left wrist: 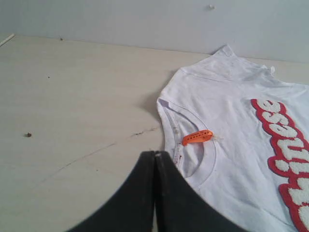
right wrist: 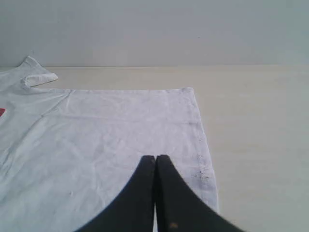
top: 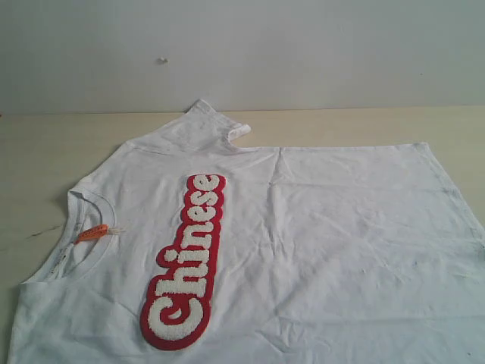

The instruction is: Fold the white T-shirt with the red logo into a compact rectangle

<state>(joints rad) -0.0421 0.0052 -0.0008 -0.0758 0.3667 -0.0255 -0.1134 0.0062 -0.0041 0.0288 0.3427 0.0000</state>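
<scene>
In the exterior view a pale wooden table [top: 45, 144] runs back to a grey wall [top: 303, 45] at 12 o'clock. The T-shirt [top: 326, 227] lies spread on the table, front up and turned sideways. Its near edge is cut off by the frame at 6 o'clock.

The collar [top: 76, 205] is at 9 o'clock, with an orange tag [top: 92, 233] lying inside it. The left gripper [left wrist: 155, 153] shows only in its wrist view. Its jaws are pressed together on nothing, and the tips are well above the table, short of the collar. They do not touch the surface.

The logo [top: 186, 262] runs from 7 o'clock up toward the centre. One sleeve [top: 208, 121] sticks out at 12 o'clock, with its cuff curled over.

The lightly wrinkled body stretches on to the hem [top: 447, 182] at 3 o'clock. The right gripper [right wrist: 155, 157], seen only in its wrist view, also has its jaws pressed together and holds nothing. Its tips are over the cloth, near the hem.
</scene>
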